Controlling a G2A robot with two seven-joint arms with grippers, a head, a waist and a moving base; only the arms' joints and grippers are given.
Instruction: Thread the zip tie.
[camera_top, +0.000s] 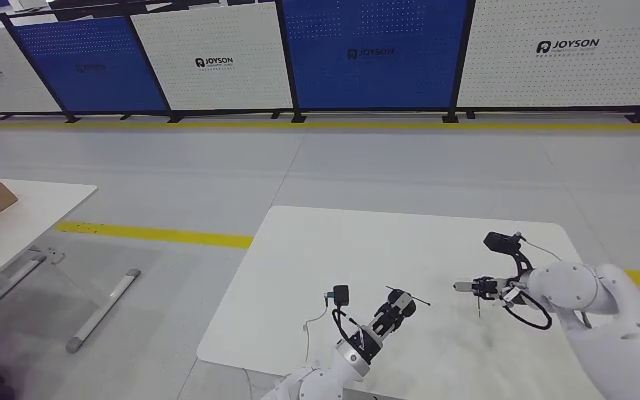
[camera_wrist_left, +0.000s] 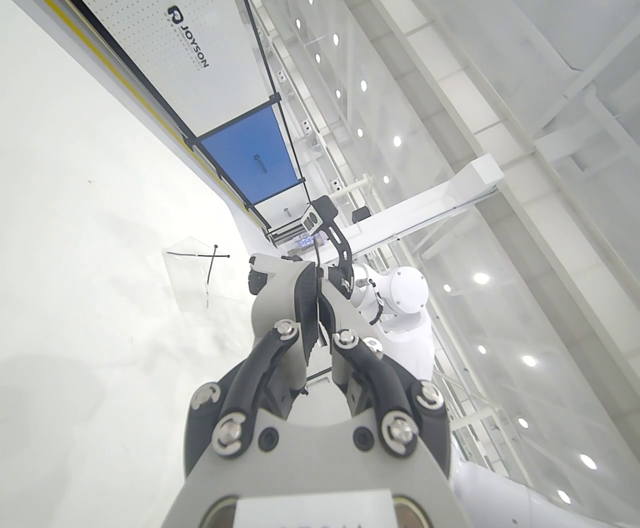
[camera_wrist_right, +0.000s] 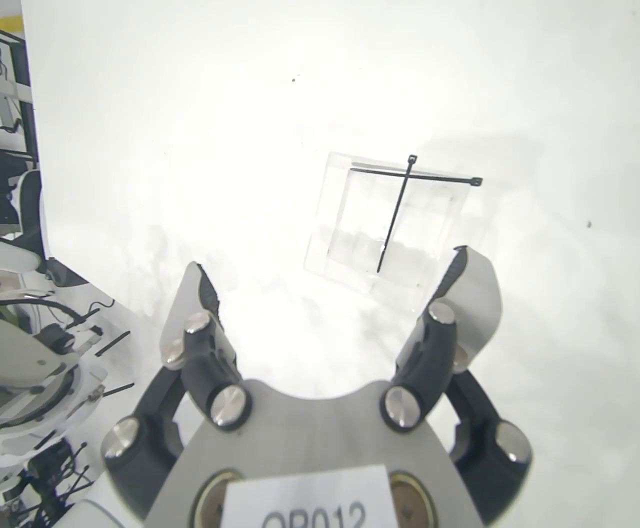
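Left gripper (camera_top: 401, 302), at the lower middle of the top view, has its two black-padded fingers pressed together, tips pointing toward the upper right. A thin black zip tie is pinched between them. Right gripper (camera_top: 462, 287), at the right of the same view, points left toward it with its fingers spread wide apart. The two grippers are near each other but not touching, and both are above the table. A row of blue and white pegboard panels (camera_top: 375, 55) runs across the upper edge of the top view, with a yellow floor line (camera_top: 150, 234) at mid-left. A white table (camera_top: 300, 280) with rounded corners takes up the lower centre and right. On it, between the grippers, sits a small clear box (camera_wrist_right: 345, 250), just ahead of the right gripper's open fingers. Two thin black ties lie crossed on the box. The first zip tie (camera_wrist_right: 440, 178) runs along one edge with its square head poking past a corner. The second zip tie (camera_wrist_right: 395, 220) lies across it, head just beyond that same edge. Both ties are straight.
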